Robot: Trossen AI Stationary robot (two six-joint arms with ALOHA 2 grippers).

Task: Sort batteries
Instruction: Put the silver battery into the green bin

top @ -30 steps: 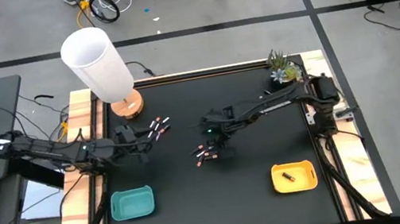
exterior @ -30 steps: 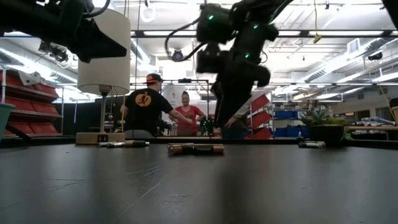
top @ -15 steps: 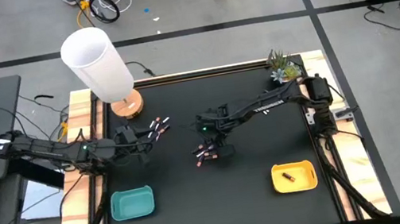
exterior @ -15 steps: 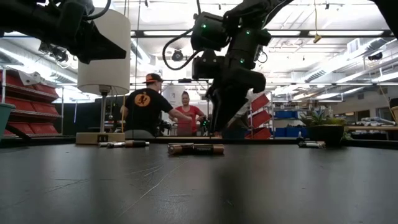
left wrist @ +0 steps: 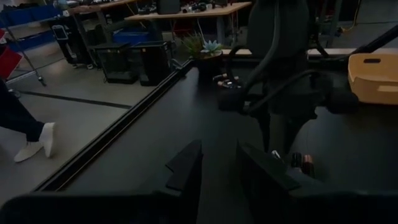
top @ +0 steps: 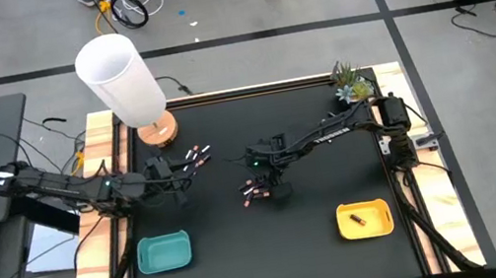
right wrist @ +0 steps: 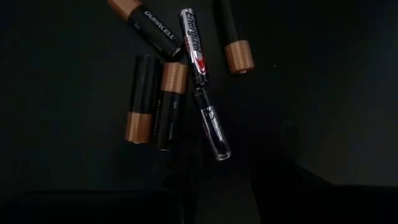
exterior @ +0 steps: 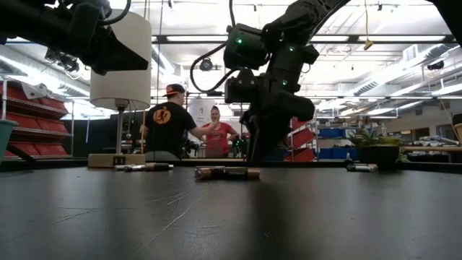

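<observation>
The right gripper [top: 269,183] is poised over the batteries [top: 254,192] at frame centre; its fingers are dim in the right wrist view, so its state cannot be told. The left gripper [left wrist: 214,163] is seen narrowly parted, empty, left of centre.

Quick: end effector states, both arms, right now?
Left end effector: open, holding nothing.
Right end effector: open, holding nothing, poised over the cluster of small black-and-copper cylindrical batteries.
</observation>
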